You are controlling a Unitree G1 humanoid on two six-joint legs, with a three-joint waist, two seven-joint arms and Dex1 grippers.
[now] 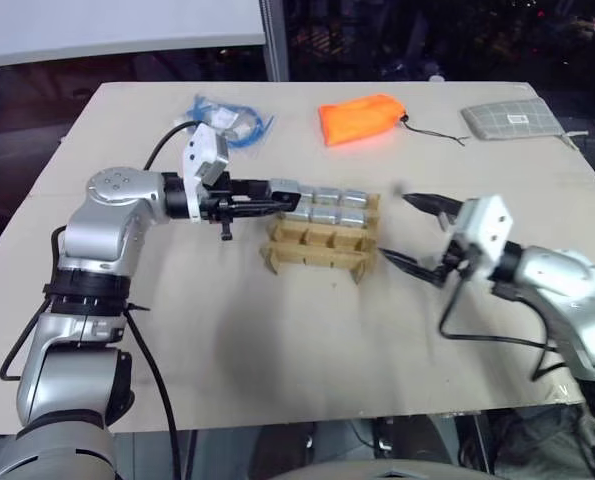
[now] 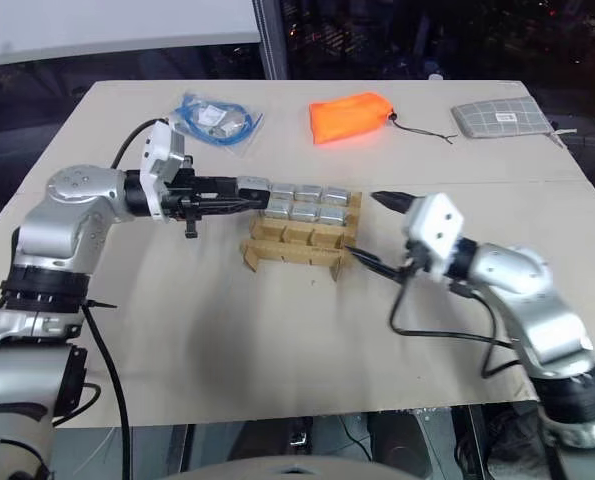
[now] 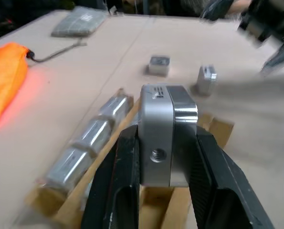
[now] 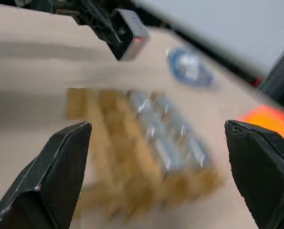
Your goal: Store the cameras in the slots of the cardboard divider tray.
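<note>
With six cameras already seated in the two far rows of the cardboard divider tray, the near row of slots looks empty. Left gripper is clamped on a seventh camera, held over the tray's left end. Right gripper hangs wide open, empty, just beside the tray's right end. Risks: camera catching a cardboard strip and tipping; light tray shifting if nudged.

Both arms are rounded silver-grey shells with black joint bands; a white boxy block sits just behind each hand; the left hand and right hand have black tapered fingers; thin black cables loop beside each wrist.
</note>
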